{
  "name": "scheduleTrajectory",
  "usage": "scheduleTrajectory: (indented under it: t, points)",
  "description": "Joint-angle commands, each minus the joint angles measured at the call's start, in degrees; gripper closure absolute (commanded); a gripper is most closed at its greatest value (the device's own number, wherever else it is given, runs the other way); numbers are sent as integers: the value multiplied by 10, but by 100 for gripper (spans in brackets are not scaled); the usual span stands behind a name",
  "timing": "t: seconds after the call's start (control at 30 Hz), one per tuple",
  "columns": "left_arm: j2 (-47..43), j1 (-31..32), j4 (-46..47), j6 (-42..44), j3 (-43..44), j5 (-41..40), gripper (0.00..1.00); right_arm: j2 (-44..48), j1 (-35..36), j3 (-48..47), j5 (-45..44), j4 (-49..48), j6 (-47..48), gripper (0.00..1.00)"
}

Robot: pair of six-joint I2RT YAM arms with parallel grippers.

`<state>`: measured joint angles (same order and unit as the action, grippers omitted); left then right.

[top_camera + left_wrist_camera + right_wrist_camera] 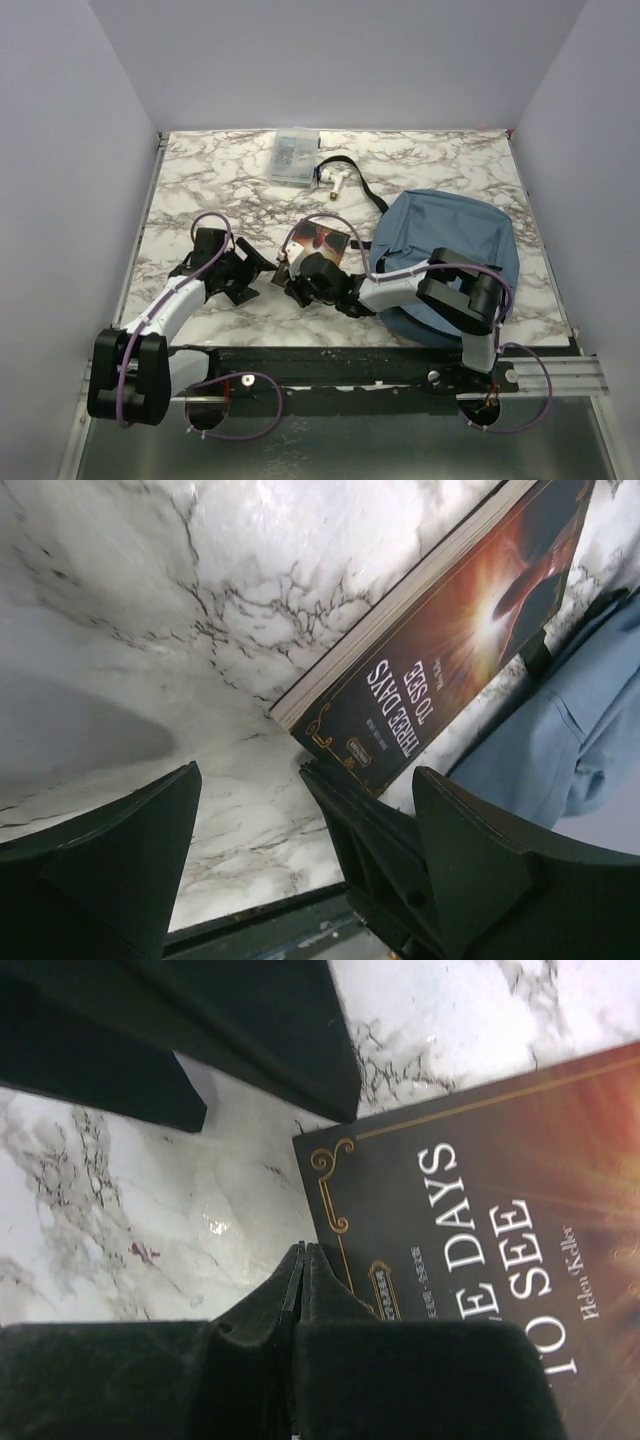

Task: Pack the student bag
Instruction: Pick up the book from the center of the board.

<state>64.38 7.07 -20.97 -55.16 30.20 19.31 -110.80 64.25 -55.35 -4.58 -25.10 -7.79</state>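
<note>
**First:** While the left gripper (258, 272) hangs with its fingers spread wide, what lies under it?

**Second:** Marble of the table (200, 180), with the near-left corner of the book (325, 240) just to its right. The right gripper (290, 272) has its fingers pressed together, with the tips at that corner's edge. Whether they nip the cover cannot be told.

**First:** And the bag (450, 240)?

**Second:** It lies flat on the right side of the table, just right of the book. Its near part sits under the right arm, close to the table's near edge.

**First:** Where is there room to move?

**Second:** On the left, marble shows from the left edge across to the book. Toward the far edge lies a clear box (295, 157), well apart from both grippers.
</note>
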Motion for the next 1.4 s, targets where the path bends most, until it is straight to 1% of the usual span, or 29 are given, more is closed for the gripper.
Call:
scheduleTrajectory:
  t: [0.0, 0.03, 0.07, 0.1, 0.13, 0.17, 0.2, 0.27, 0.33, 0.4, 0.47, 0.5, 0.57, 0.67, 0.73, 0.93, 1.03, 1.2, 1.27, 1.37]
  points:
    - [37, -3, 110, -66, -44, 100, 12, 36, -27, 28, 81, -25, -73, 100]
    - [49, -4, 118, -71, -45, 103, 12, 44, -28, 27, 63, -11, -78, 99]
    - [59, -3, 128, -73, -44, 108, 12, 53, -29, 23, 50, 5, -82, 90]
    - [70, -3, 136, -72, -43, 112, 12, 64, -32, 20, 27, 28, -89, 77]
    - [79, -3, 141, -69, -39, 111, 13, 72, -39, 15, 22, 49, -101, 66]
    - [90, -3, 143, -62, -35, 109, 15, 84, -48, 9, 18, 83, -127, 56]
    - [99, -2, 145, -54, -29, 107, 16, 95, -65, 8, 26, 102, -155, 49]
    - [119, 0, 144, -27, -14, 104, 18, 120, -98, 15, 66, 132, -210, 40]
    - [137, 4, 143, 1, -1, 102, 21, 141, -120, 18, 71, 165, -245, 35]
    - [143, 6, 135, 26, 14, 89, 21, 147, -138, 6, 73, 220, -263, 30]
    - [142, 7, 125, 52, 32, 74, 21, 140, -162, -11, 94, 276, -276, 29]
    - [143, 7, 112, 67, 49, 66, 21, 138, -175, -11, 103, 286, -283, 29]
    - [145, 10, 81, 105, 84, 40, 20, 144, -197, 9, 111, 283, -304, 30]
    - [176, 24, 49, 163, 151, 17, 19, 156, -221, 52, 108, 257, -337, 39]
    - [221, 27, 22, 182, 203, 39, 19, 154, -226, 65, 105, 235, -341, 41]
    - [316, 68, 28, 193, 271, 89, 18, 119, -228, 74, 119, 200, -346, 46]
    - [345, 94, 28, 194, 283, 93, 18, 118, -228, 80, 129, 185, -353, 47]
    - [363, 122, 30, 194, 286, 83, 20, 104, -228, 77, 139, 177, -351, 48]
    - [353, 129, 30, 196, 284, 79, 24, 97, -228, 74, 145, 174, -350, 48]
    - [322, 136, 29, 192, 278, 74, 32, 91, -228, 71, 150, 168, -353, 49]
